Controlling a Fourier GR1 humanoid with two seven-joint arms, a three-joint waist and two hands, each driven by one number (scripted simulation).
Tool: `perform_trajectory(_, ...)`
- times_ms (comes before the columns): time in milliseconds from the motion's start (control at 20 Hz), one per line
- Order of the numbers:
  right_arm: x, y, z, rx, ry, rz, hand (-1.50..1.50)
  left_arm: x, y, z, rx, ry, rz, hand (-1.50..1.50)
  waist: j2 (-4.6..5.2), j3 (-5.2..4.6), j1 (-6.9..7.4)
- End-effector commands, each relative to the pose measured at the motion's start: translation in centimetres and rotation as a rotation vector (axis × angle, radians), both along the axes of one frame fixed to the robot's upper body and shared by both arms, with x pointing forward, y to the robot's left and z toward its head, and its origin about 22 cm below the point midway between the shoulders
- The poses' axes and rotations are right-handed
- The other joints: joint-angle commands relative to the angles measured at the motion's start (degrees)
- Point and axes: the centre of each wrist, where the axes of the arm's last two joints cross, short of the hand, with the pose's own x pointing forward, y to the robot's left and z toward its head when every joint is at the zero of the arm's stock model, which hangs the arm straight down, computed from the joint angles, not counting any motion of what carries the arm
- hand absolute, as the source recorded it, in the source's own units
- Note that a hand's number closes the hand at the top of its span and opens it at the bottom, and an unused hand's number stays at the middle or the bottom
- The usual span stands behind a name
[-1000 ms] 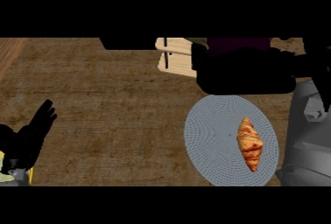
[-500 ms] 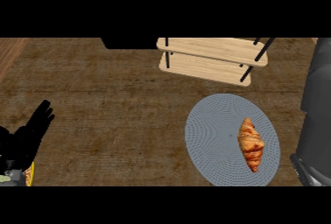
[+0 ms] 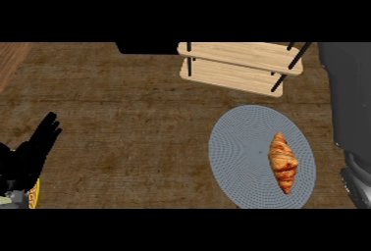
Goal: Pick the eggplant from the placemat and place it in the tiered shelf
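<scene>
Croissant [image 3: 283, 163], not eggplant, on mat [image 3: 239, 147]: likely light, crumbly; pinch mid-body. Left hand [image 3: 33, 153] left of mat, fingers straight.

My left hand [image 3: 33, 153] is matt black; the counter [image 3: 123, 122] is rough dark wood, the tiered shelf [image 3: 239, 53] smooth pale wood, the placemat [image 3: 243, 147] finely woven grey cloth.

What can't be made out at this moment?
In the head view:
- Eggplant: none visible; the grey oval placemat holds only a golden-brown croissant.
- Right hand: past the picture's edge; only its grey forearm shows.
- Light wooden tiered shelf: far side cut by the top edge.
- Black shape beside it: cut off, unidentifiable.
</scene>
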Motion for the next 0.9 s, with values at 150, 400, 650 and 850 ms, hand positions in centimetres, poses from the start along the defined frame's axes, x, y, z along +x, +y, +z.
perform_trajectory(150,4.1,-1.6,-0.4,0.076,-0.007,-0.04,1.5,1.0,-0.3,1.1,0.0,0.003,-0.008,0.0,0.12,0.01,0.28)
perform_trajectory(400,6.5,-4.6,-5.3,0.079,0.053,-0.065,1.5,1.3,0.1,0.8,0.0,-0.001,0.0,0.0,0.11,0.02,-0.14)
perform_trajectory(650,7.6,-4.9,-5.5,0.144,0.06,-0.178,-1.5,0.3,-1.8,1.5,-0.001,-0.001,-0.006,0.0,-0.02,0.05,0.23)
perform_trajectory(850,8.6,-2.4,-5.5,0.04,0.084,-0.128,-1.5,2.7,-0.2,0.8,-0.01,0.008,-0.023,0.0,0.2,-0.02,0.07)
